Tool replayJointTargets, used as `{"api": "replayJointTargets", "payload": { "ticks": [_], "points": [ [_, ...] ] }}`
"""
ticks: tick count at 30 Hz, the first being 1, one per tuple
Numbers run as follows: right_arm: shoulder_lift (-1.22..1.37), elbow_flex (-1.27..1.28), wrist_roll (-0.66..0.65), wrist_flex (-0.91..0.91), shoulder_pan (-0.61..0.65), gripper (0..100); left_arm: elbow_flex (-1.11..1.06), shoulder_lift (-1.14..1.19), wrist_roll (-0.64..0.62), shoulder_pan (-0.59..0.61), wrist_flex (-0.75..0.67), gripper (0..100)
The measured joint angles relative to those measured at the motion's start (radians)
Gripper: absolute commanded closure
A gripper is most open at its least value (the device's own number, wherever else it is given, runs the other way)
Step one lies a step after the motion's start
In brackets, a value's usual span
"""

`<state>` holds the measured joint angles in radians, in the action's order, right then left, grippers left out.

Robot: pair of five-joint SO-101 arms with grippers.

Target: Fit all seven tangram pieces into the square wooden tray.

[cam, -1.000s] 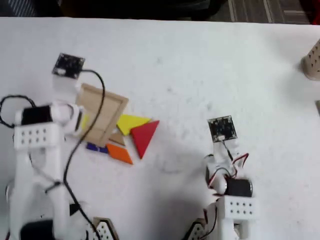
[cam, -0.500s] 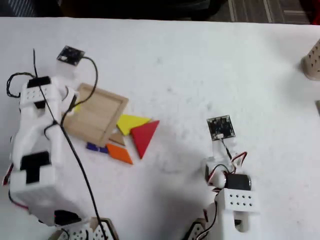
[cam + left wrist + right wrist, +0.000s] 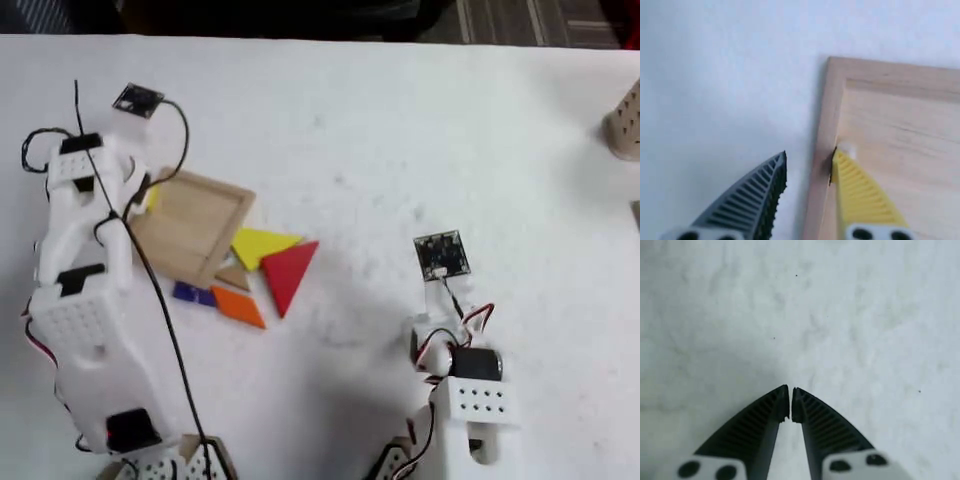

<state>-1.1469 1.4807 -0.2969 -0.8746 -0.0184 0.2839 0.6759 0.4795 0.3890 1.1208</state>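
Hiding tray corner — left gripper.

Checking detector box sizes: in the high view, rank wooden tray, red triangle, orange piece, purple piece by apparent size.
1. wooden tray
2. red triangle
3. orange piece
4. purple piece
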Motion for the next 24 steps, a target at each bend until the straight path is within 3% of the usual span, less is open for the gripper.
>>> {"api": "replayJointTargets", "payload": {
  "ticks": [11, 14, 16, 24],
  "points": [
    [0.0, 0.0, 0.0, 0.0, 0.0, 98.1, 0.334, 0.18, -0.002, 0.009, 0.466, 83],
    [0.0, 0.0, 0.0, 0.0, 0.0, 98.1, 0.417, 0.236, -0.002, 0.008, 0.585, 92],
    [0.0, 0.0, 0.0, 0.0, 0.0, 98.1, 0.463, 0.267, -0.002, 0.003, 0.618, 99],
    [0.0, 0.0, 0.0, 0.0, 0.0, 98.1, 0.595, 0.353, 0.002, -0.005, 0.666, 98]
  ]
}}
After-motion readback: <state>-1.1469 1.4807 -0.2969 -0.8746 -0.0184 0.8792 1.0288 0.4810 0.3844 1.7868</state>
